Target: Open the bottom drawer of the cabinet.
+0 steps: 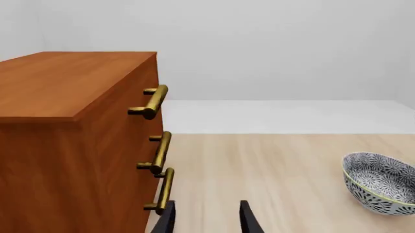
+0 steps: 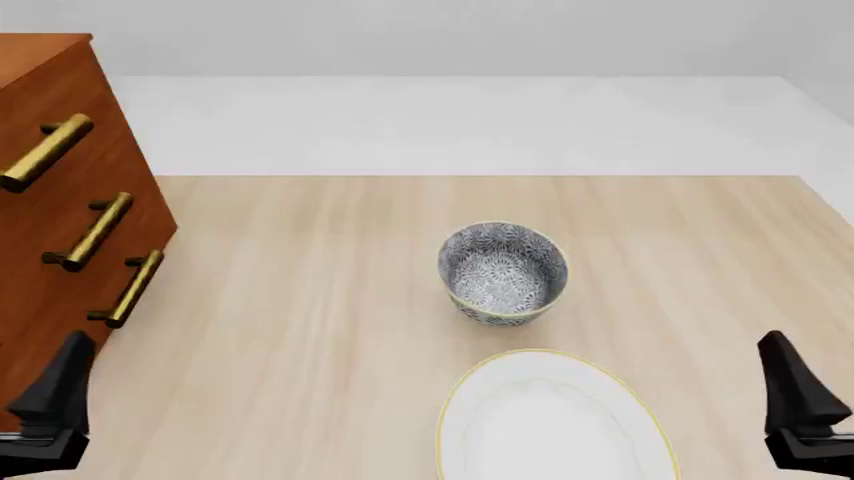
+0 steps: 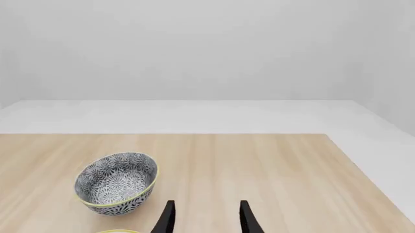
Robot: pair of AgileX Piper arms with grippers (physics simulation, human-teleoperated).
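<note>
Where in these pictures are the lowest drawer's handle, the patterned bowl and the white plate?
bottom drawer handle (image 2: 130,288), front view, middle of the brass bar.
patterned bowl (image 2: 502,272), front view, inner wall of the bowl.
white plate (image 2: 554,425), front view, bare middle of the plate.

Table: pale wood with lengthwise grain, filling most of the front view; its far edge runs straight across, its right edge shows in the right wrist view.
Floor: plain light grey, a band beyond the table's far edge and along its right side.
Wall: bare, off-white, rising behind the floor past the table; a faint vertical corner shows at far left in the left wrist view.
Light: soft and even, with no hard shadows on the table.
Windows, other furniture: none visible beyond the table.
</note>
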